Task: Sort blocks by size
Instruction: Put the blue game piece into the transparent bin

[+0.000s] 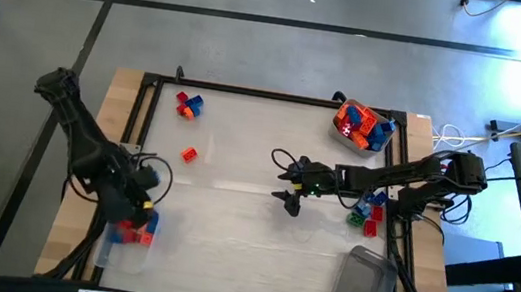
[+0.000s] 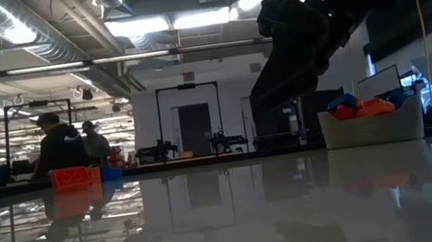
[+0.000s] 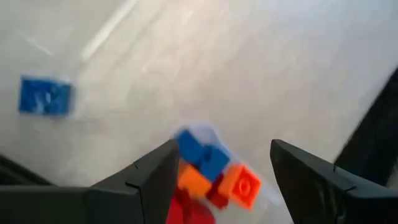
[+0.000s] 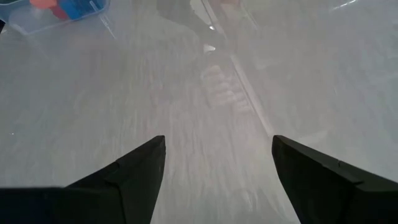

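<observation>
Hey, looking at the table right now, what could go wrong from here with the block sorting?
1. The left gripper hangs open right over the pile of blocks in the clear tub; dropping lower, it might knock that pile over the rim.
2. The right gripper is open over bare table, so its next reach could cross towards the lone orange block that sits nearer the left arm.

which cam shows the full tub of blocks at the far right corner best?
High view: the tub of blocks is seen whole from above, with orange, blue and red pieces. Low view shows only its side wall with blocks heaped above the rim. Neither wrist view clearly shows it.
</observation>
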Robot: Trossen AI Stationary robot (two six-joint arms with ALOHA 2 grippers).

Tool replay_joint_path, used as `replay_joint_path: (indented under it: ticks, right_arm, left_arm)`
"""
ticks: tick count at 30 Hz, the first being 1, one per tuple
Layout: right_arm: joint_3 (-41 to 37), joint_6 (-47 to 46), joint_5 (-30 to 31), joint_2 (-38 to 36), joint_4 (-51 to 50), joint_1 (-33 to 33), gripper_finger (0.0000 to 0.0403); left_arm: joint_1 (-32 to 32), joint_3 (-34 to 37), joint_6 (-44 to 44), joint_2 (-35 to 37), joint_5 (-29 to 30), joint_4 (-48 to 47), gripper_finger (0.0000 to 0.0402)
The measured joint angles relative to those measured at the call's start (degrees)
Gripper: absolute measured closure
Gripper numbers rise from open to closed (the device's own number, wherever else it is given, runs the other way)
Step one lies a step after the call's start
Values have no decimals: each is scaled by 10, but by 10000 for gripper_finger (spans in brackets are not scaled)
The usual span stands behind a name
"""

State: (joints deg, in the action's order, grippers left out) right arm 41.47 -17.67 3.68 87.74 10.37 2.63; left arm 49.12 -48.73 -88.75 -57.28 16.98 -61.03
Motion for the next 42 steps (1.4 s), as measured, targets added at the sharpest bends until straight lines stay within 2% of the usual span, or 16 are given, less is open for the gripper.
replay_joint_path:
  ticks: [13, 21, 30, 42]
  right_arm:
    - [0, 0, 0, 0, 0, 0, 109]
    - [0, 2, 0, 0, -1, 0, 109]
    - [0, 2, 5, 0, -1, 0, 109]
    - [0, 2, 13, 0, -4, 0, 109]
  left_arm:
    - [-163, 9, 145, -10, 4, -89, 162]
    - [-234, 60, 214, -10, -5, -86, 162]
    - [-281, 98, 280, -10, -39, -77, 166]
    - [-323, 151, 363, -30, -89, 1, 167]
